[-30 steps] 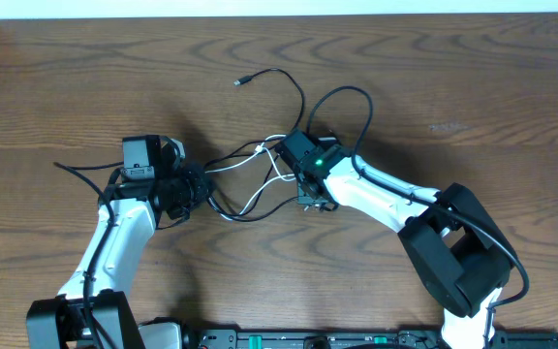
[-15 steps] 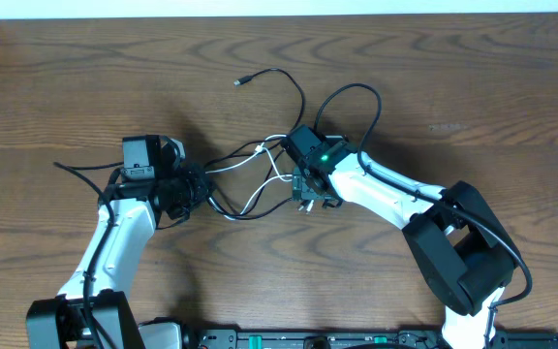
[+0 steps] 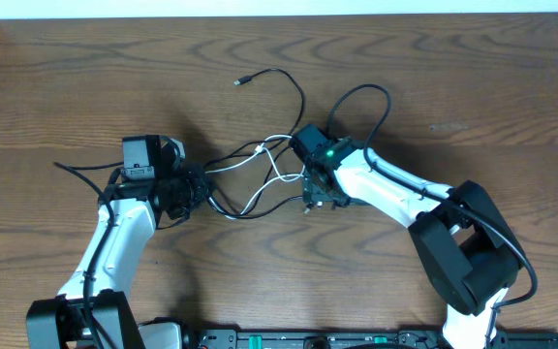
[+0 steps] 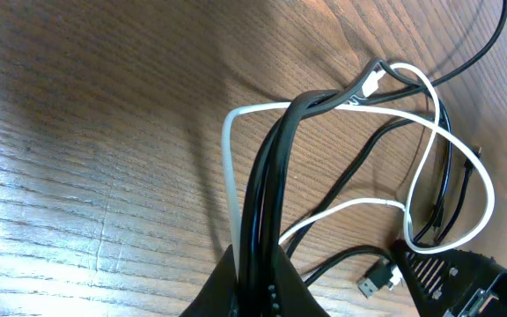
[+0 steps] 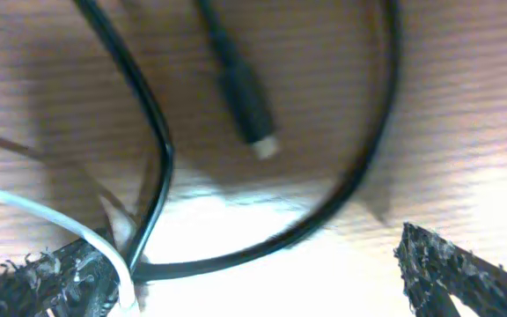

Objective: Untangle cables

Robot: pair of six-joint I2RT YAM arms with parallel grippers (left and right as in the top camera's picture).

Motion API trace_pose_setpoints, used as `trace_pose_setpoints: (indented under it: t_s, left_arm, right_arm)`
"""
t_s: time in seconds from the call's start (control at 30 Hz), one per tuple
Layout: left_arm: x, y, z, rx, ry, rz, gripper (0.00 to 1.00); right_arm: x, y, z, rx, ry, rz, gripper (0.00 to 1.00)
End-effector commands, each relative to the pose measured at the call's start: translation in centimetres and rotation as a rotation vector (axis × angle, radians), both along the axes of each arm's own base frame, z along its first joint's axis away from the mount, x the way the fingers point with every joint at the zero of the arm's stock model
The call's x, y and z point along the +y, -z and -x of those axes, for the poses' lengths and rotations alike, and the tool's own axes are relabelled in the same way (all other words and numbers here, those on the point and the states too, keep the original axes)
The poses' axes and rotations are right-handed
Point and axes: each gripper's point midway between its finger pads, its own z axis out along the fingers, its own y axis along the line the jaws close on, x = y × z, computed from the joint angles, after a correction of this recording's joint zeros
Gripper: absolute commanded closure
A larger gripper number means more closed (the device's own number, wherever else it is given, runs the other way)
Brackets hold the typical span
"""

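Wood-grain desk (image 3: 473,78) fills the overhead view, with the cables (image 3: 260,179) knotted near its middle. Left pincer (image 4: 253,295) is pressed together, pinching a bundle of black cords (image 4: 278,150) and the white cord (image 4: 230,167) where they run side by side. Right pincer (image 5: 253,277) stands spread wide over the other side of the tangle, holding nothing; a black plug (image 5: 246,101) lies just ahead of it. One cord trails toward the far edge. These cords look light, limp and slippery, likely to snag at crossings; a stiffer plug end seems the safer hold.
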Motion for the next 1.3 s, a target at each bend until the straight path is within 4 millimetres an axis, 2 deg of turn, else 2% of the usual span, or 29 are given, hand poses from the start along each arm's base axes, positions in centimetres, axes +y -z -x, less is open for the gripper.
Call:
trace_pose_setpoints:
  t_s: [0.0, 0.1, 0.27, 0.33, 0.37, 0.57, 0.63, 0.83, 1.0, 1.27]
  left_arm:
    - [0.3, 0.2, 0.0, 0.005, -0.008, -0.011, 0.92]
    - [0.3, 0.2, 0.0, 0.005, -0.008, -0.011, 0.92]
    - [0.3, 0.2, 0.0, 0.005, -0.008, -0.011, 0.92]
    - [0.3, 0.2, 0.0, 0.006, -0.008, -0.011, 0.92]
    - [0.3, 0.2, 0.0, 0.005, -0.008, -0.011, 0.92]
    - [0.3, 0.2, 0.0, 0.006, -0.007, -0.011, 0.92]
    - [0.3, 0.2, 0.0, 0.006, -0.007, -0.011, 0.92]
    - [0.3, 0.2, 0.0, 0.005, -0.008, -0.011, 0.92]
    - [0.3, 0.2, 0.0, 0.005, -0.008, -0.011, 0.92]
    - [0.3, 0.4, 0.3, 0.018, -0.008, -0.011, 0.92]
  right_arm:
    - [-0.5, -1.2, -0.9, -0.042, 0.008, 0.018, 0.01]
    - [0.0, -0.7, -0.2, -0.003, 0.025, -0.026, 0.01]
    - [-0.4, 1.1, 0.8, 0.004, 0.103, -0.050, 0.01]
    - [-0.3, 1.9, 1.0, 0.001, 0.101, -0.067, 0.13]
    - [-0.3, 2.3, 1.1, -0.002, 0.101, -0.075, 0.26]
    - [0.2, 3.1, 0.8, -0.029, 0.101, -0.116, 0.76]
    - [0.4, 2.9, 0.0, -0.062, 0.103, -0.129, 0.99]
    - [-0.2, 2.5, -2.1, -0.143, 0.130, -0.123, 0.99]
    - [0.0, 3.6, -2.9, -0.145, 0.112, -0.142, 0.99]
    - [0.7, 4.6, -6.7, -0.259, 0.060, -0.181, 0.99]
